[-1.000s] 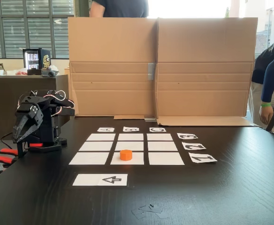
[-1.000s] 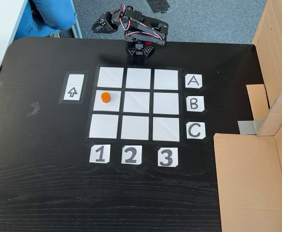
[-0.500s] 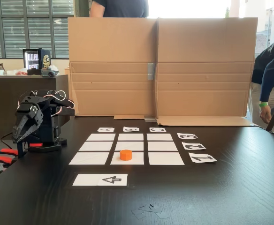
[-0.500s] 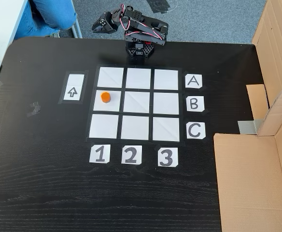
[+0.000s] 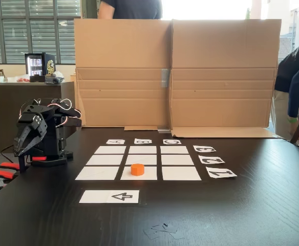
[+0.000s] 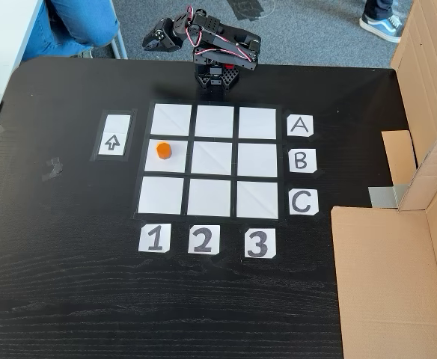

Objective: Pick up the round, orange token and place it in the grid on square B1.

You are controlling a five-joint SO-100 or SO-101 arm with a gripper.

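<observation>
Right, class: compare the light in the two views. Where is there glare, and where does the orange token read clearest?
In a fixed view, the window is blown out white; the token stays sharp. In another fixed view, light is even, and the token stands out on its white square.

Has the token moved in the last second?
No. The token sits in the same cell of the grid, level with card B.
</observation>
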